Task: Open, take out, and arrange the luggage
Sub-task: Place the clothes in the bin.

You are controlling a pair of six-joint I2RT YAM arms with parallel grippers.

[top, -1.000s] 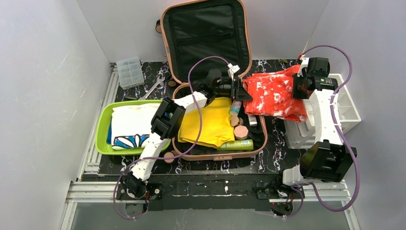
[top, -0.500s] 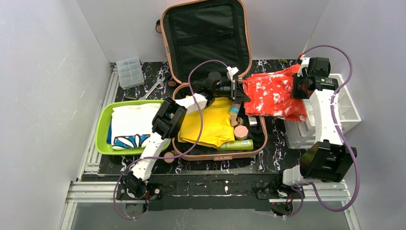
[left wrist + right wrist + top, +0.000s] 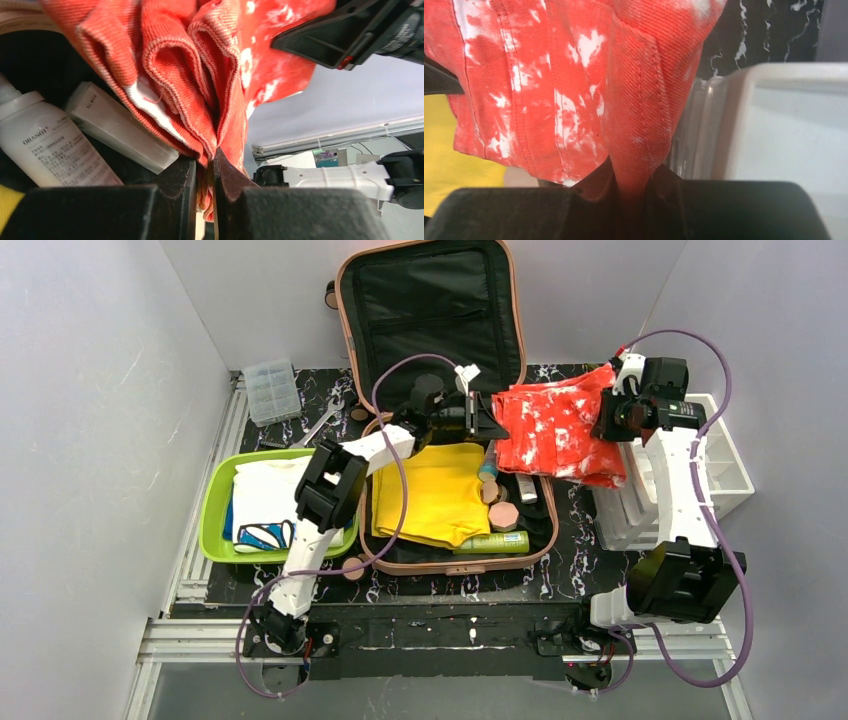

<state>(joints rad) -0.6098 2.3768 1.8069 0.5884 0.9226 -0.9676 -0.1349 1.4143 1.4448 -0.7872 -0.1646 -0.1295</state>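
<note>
Your left gripper (image 3: 206, 159) is clamped on one edge of the red garment (image 3: 555, 425), and your right gripper (image 3: 631, 176) pinches the opposite edge. The luggage (image 3: 430, 310) lies open between your arms, lid raised

white bottle (image 3: 45, 145), lbl approx "ORANOT", rest unreadable

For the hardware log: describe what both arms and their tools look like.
Both the left arm and right arm have white link shells with black joint housings. A purple cable loops along each. The left tool and right tool are black and angular.
</note>
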